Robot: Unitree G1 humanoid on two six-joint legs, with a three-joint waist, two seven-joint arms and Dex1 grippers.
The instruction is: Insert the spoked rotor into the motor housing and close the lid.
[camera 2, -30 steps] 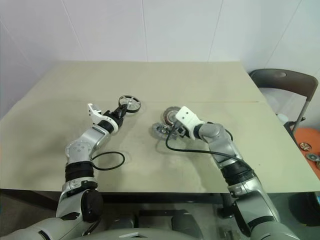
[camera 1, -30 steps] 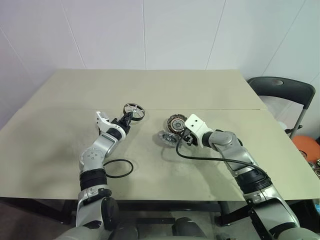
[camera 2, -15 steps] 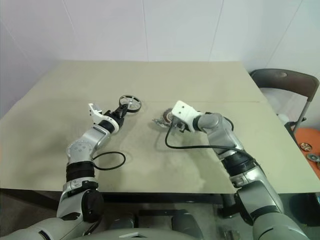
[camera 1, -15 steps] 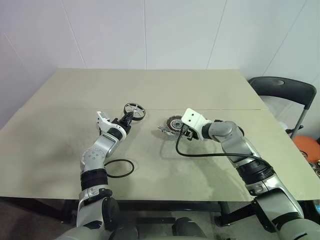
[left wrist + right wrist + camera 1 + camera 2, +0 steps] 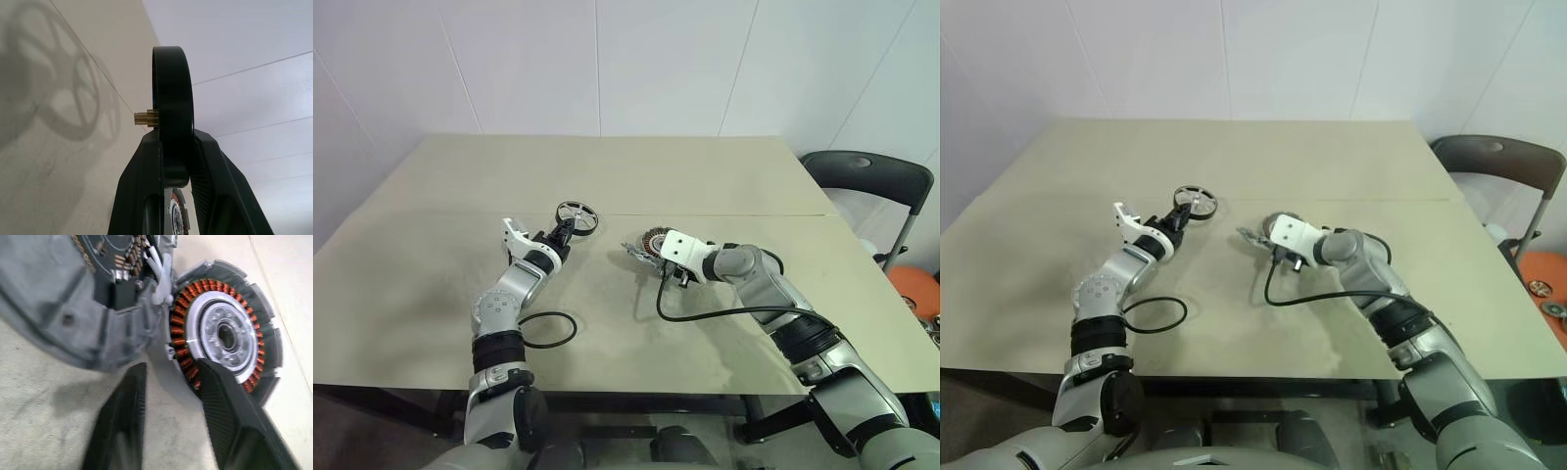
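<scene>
- Left of centre, over the table, the left gripper is clamped on the rotor — the black ring is pinched edge-on between both fingers, with its brass hub pointing sideways, as the left wrist view shows.
- Rotor and left gripper sit where they were a second ago; nothing on that side has changed.
- Between the arms lies bare table, so the rotor is well apart from the housing, which lies to the rotor's right and a little nearer the robot.
- Right of centre, the housing rests on the table with its copper windings and silvery middle facing the right wrist camera; a grey hinged part, probably the lid, spreads out beside it.
- Right gripper is just beside the housing, with its fingers part-spread and nothing between them — one overlaps the winding ring's edge, though I cannot tell whether it touches.
- Compared with a second ago, the right wrist has rolled and the fingers are about as far apart as before; the housing looks tipped differently and slightly shifted.
- My judgement: the left arm must carry the rotor rightward and turn its hub towards the silvery middle.
</scene>
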